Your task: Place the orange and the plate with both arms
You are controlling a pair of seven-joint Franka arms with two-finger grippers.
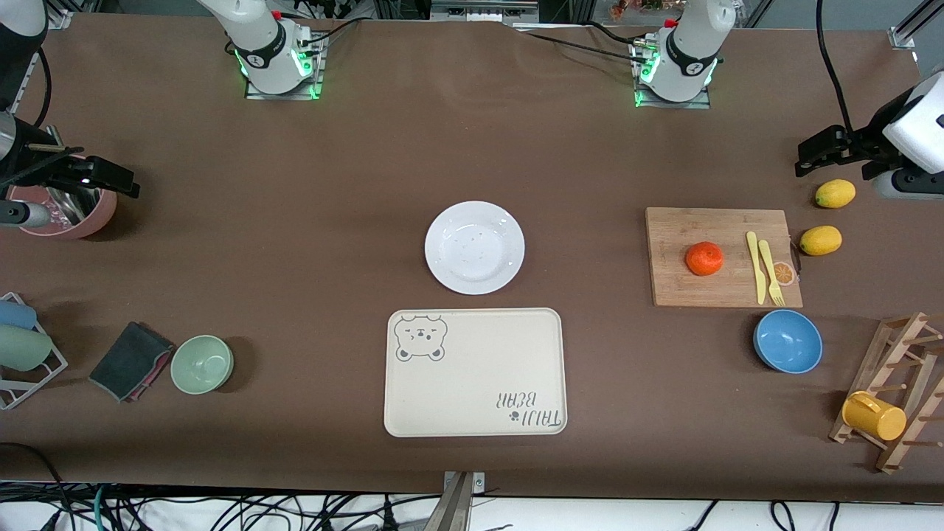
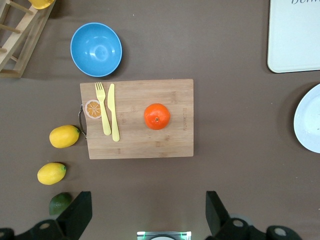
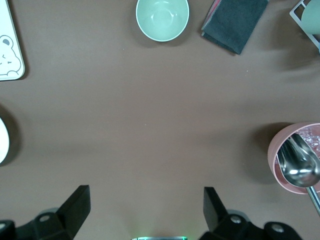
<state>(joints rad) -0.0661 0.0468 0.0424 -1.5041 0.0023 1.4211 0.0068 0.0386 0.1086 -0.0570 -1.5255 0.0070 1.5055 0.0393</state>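
The orange [image 1: 704, 259] lies on a wooden cutting board [image 1: 686, 284] toward the left arm's end of the table. It also shows in the left wrist view [image 2: 157, 116]. The white plate [image 1: 474, 247] sits mid-table, just farther from the front camera than the bear-print tray [image 1: 476, 372]. Its edge shows in the left wrist view [image 2: 310, 120]. My left gripper [image 1: 830, 151] hangs open and empty over the table's edge beside the lemons, also seen in its own view [image 2: 148, 212]. My right gripper [image 1: 103, 177] hangs open and empty by the pink pot, also seen in its own view [image 3: 146, 210].
A yellow fork and knife [image 1: 763, 267] lie on the board. Two lemons [image 1: 835, 193] and a blue bowl [image 1: 788, 341] are beside it. A wooden rack with a yellow cup [image 1: 874, 415] stands nearer the camera. A pink pot [image 1: 70, 210], green bowl [image 1: 202, 363] and dark cloth [image 1: 131, 361] are at the right arm's end.
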